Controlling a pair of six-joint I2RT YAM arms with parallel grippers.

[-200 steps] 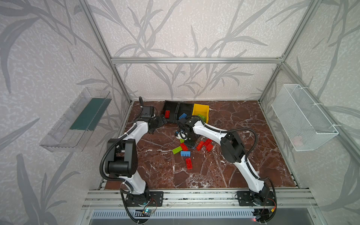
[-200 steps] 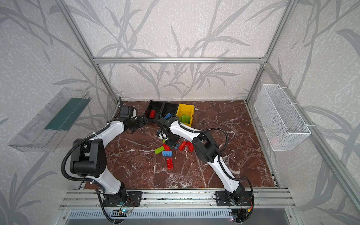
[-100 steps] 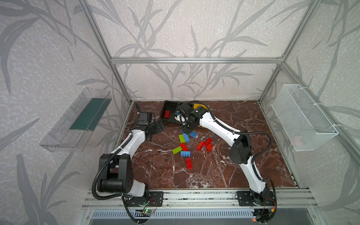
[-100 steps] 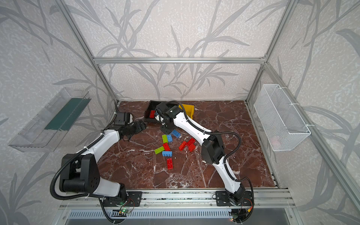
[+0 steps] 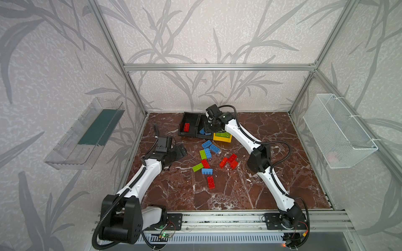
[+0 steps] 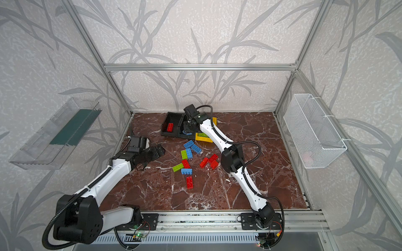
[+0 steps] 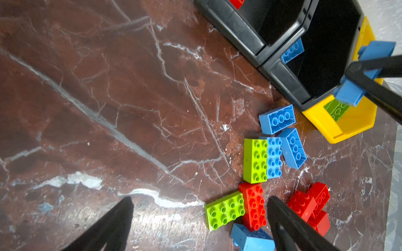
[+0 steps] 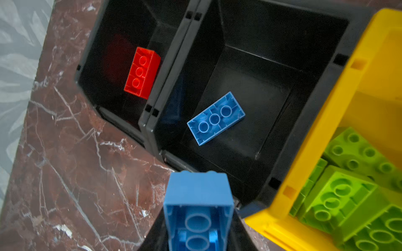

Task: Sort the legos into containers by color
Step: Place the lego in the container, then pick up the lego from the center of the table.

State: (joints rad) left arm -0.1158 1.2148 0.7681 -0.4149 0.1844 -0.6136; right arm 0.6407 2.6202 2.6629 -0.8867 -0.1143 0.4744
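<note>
Three containers stand side by side at the back. A black bin (image 5: 191, 121) holds a red lego (image 8: 141, 72). The middle black bin (image 8: 250, 71) holds a blue lego (image 8: 215, 118). The yellow bin (image 5: 221, 139) holds lime green legos (image 8: 348, 195). My right gripper (image 5: 210, 128) hangs over the middle bin's front edge, shut on a blue lego (image 8: 196, 208). Several loose red, blue and green legos (image 5: 206, 156) lie mid-floor. My left gripper (image 7: 199, 200) is open above the floor just left of them, with nothing between its fingers.
A clear plastic tray (image 5: 87, 134) is fixed to the left wall and a white wire mesh basket (image 5: 339, 134) to the right wall. Aluminium frame posts stand at the corners. A metal rail (image 5: 217, 219) runs along the front edge of the marble floor (image 5: 272, 130).
My right gripper has carried a blue lego from the loose pile back to the bins. My left gripper has drawn away from the bins toward the pile, staying open.
</note>
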